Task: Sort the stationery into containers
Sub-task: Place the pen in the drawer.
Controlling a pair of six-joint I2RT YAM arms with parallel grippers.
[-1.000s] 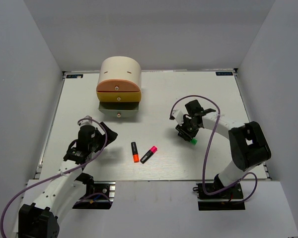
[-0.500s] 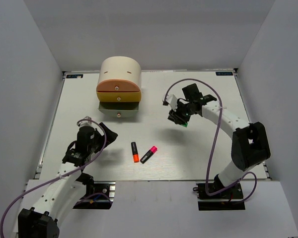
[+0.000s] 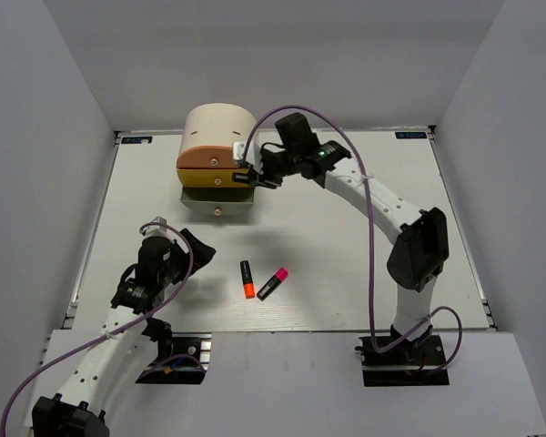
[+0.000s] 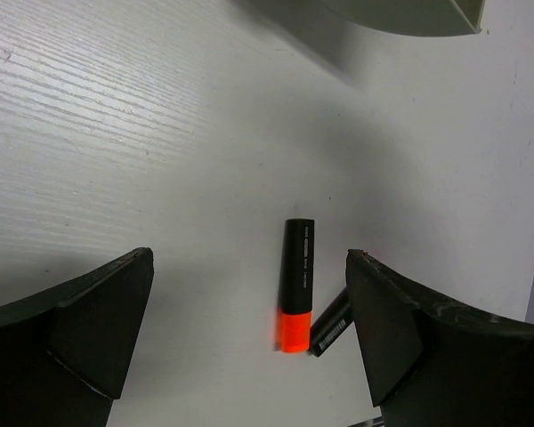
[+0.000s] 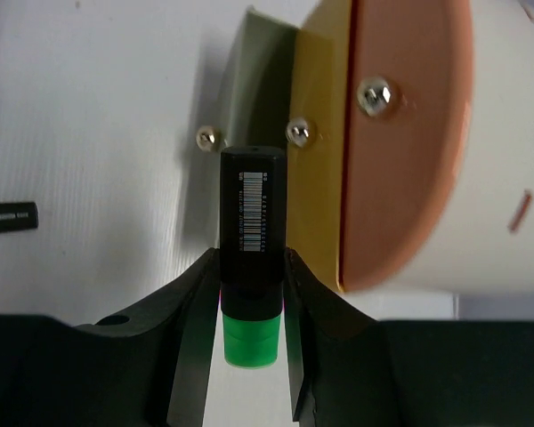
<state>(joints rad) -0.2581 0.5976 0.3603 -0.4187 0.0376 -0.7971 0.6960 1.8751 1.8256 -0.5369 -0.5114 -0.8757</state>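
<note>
My right gripper is shut on a black highlighter with a green cap and holds it just in front of the cream cabinet. Ahead of it are the orange drawer, the yellow drawer and a pulled-out grey bottom drawer. An orange-capped highlighter and a pink-capped one lie on the table. My left gripper is open and empty to their left. No pens or erasers show.
The white table is walled on the left, right and back. The cabinet stands at the back left. The right arm reaches across the middle of the table toward it. The orange-capped highlighter's black end shows in the right wrist view.
My right gripper has carried the green-capped highlighter from the right middle of the table up and left to the cabinet front. The left arm has hardly moved.
</note>
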